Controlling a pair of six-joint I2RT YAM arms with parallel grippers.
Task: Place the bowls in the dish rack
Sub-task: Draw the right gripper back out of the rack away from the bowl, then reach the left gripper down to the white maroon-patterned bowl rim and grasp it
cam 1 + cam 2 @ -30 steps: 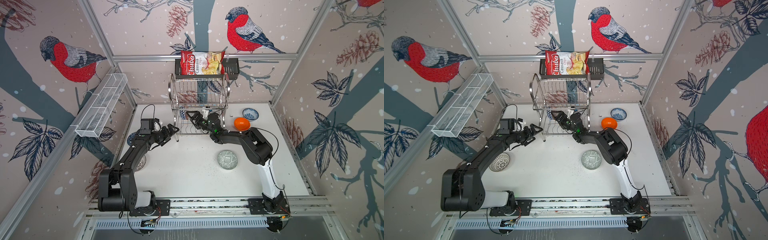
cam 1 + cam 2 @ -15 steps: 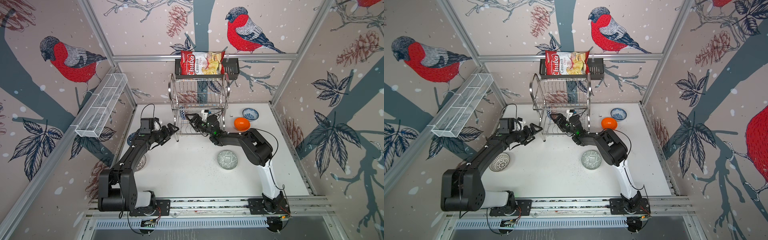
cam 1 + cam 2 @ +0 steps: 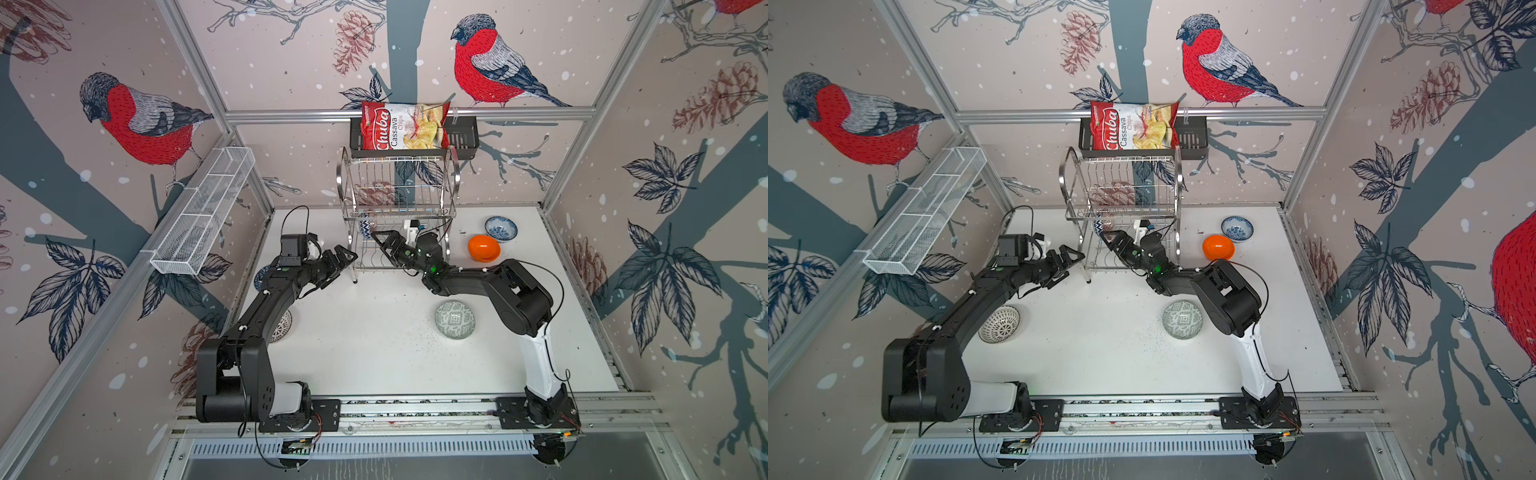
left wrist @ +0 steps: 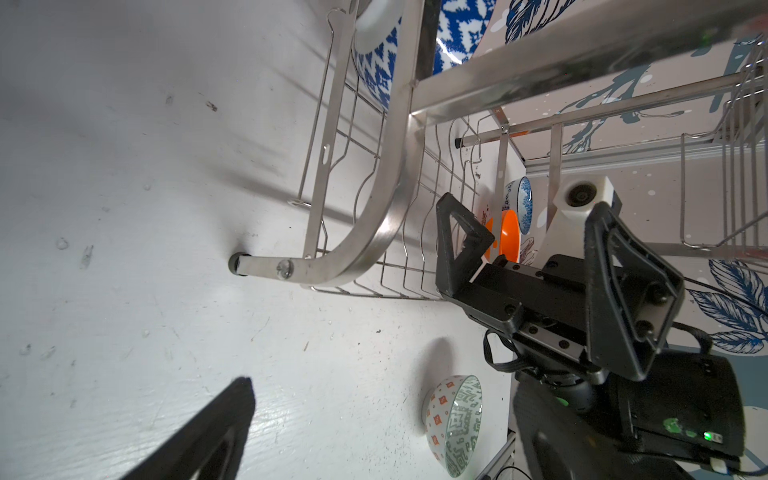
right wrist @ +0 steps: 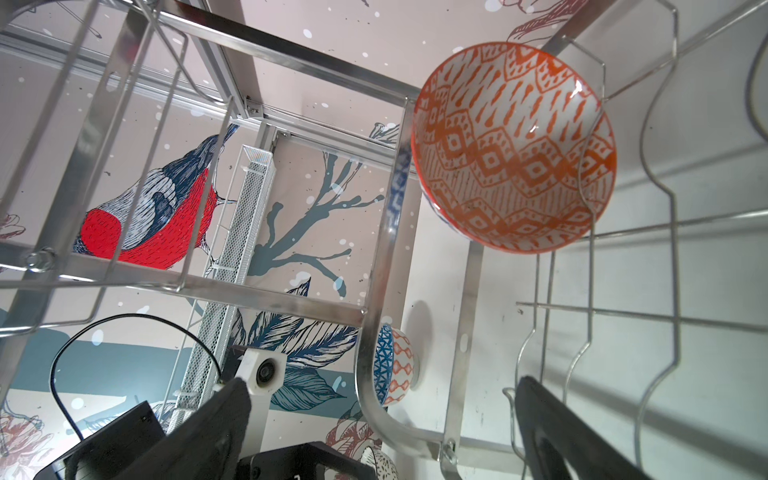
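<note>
Easing back within the dish rack (image 3: 399, 187) at upper centre, the right gripper (image 3: 380, 240), spread like the left gripper (image 3: 347, 254), leaves the orange-white bowl (image 5: 513, 145) racked.

I am holding my left arm (image 3: 266, 307) stretched from the near left corner of the tabletop (image 3: 374, 353) toward its far edge. My left gripper (image 3: 343, 268) is pointing right, jaws spread wide and gripping nothing. I am keeping my right arm (image 3: 515, 299) folded sharply by the right edge. My right gripper (image 3: 384, 241) is pointing toward the far left corner, jaws wide apart and empty.
</note>
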